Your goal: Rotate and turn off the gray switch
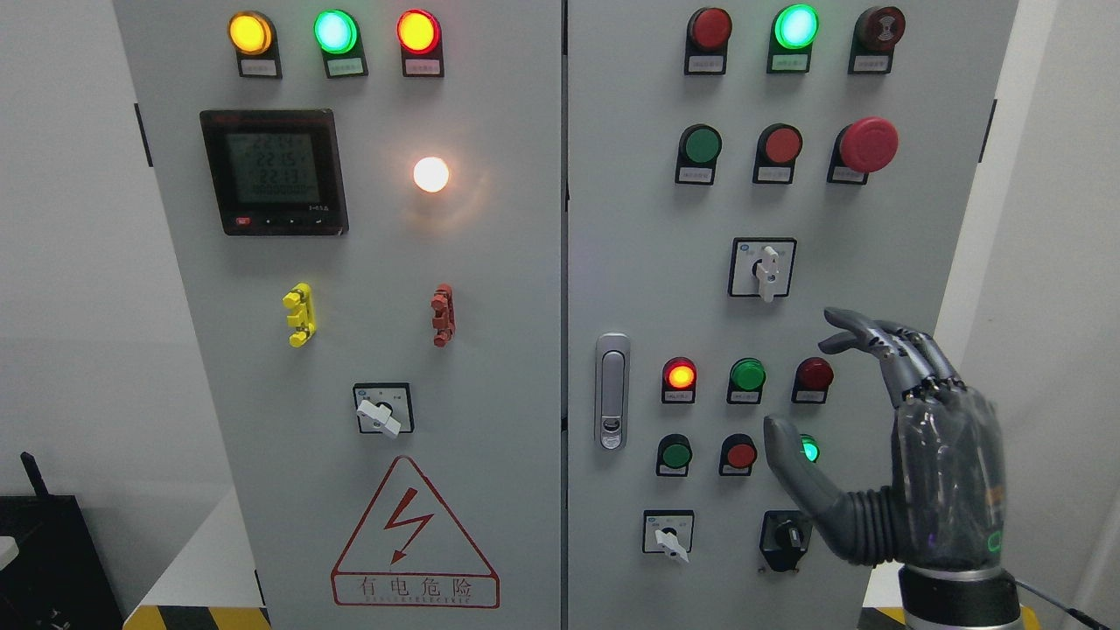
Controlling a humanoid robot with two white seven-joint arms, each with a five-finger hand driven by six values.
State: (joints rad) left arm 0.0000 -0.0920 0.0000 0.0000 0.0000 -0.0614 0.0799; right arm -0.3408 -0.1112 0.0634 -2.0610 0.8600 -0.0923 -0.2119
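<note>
Hovering open right hand (901, 437) near buttons (748, 376)

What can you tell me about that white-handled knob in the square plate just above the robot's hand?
The gray switch is a rotary selector on the right cabinet door: a pale, plastic-looking handle on a light square plate with a dark border. The handle stands nearly vertical, its longer end pointing down. Nothing touches it; the right hand hangs open below and to its right, fingers spread.

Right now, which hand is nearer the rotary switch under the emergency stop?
Right. The right hand hovers open, below and right of the gray rotary switch, not touching. The left hand is out of view.
</note>
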